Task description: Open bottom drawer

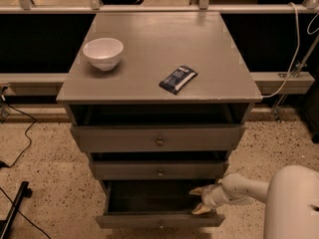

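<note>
The grey cabinet has three drawers. The bottom drawer (160, 220), the narrowest front with a tiny knob, is pulled out and its dark inside shows. My gripper (198, 200) is at the drawer's right end, its two pale fingers spread apart, one above the inside of the drawer and one by the top edge of the front. It holds nothing. The white arm (279, 203) comes in from the lower right.
The middle drawer (159, 170) and top drawer (158, 139) sit above. On the cabinet top (164, 54) lie a white bowl (102, 53) and a dark snack packet (178, 79). Cables (15, 133) and a black bar (14, 208) lie on the floor at left.
</note>
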`<state>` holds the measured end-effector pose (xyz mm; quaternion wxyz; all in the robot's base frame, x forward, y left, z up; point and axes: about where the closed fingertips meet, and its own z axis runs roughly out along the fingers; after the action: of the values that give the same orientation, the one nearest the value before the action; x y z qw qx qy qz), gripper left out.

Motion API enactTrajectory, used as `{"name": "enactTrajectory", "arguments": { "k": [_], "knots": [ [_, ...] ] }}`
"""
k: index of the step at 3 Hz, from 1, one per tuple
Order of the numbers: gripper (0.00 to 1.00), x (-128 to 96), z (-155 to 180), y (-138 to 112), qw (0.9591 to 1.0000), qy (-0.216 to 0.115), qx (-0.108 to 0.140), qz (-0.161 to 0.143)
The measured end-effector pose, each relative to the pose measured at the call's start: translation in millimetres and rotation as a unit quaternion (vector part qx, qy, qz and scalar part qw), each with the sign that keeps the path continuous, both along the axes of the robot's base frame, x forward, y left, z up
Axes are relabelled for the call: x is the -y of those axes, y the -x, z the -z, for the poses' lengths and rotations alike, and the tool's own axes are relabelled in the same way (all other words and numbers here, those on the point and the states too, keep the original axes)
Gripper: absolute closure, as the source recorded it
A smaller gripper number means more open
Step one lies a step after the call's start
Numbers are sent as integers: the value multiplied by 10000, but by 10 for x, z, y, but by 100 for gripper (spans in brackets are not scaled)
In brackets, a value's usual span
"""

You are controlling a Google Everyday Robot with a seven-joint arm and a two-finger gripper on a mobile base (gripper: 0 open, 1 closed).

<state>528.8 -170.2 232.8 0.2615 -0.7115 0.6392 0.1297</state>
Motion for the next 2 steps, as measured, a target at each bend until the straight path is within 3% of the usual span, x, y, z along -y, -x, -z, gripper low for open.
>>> {"name": "enactTrajectory", "arguments": {
  "k": [2],
  "knots": [
    [83,94,217,-176,9996,79,-55,273]
  ]
}}
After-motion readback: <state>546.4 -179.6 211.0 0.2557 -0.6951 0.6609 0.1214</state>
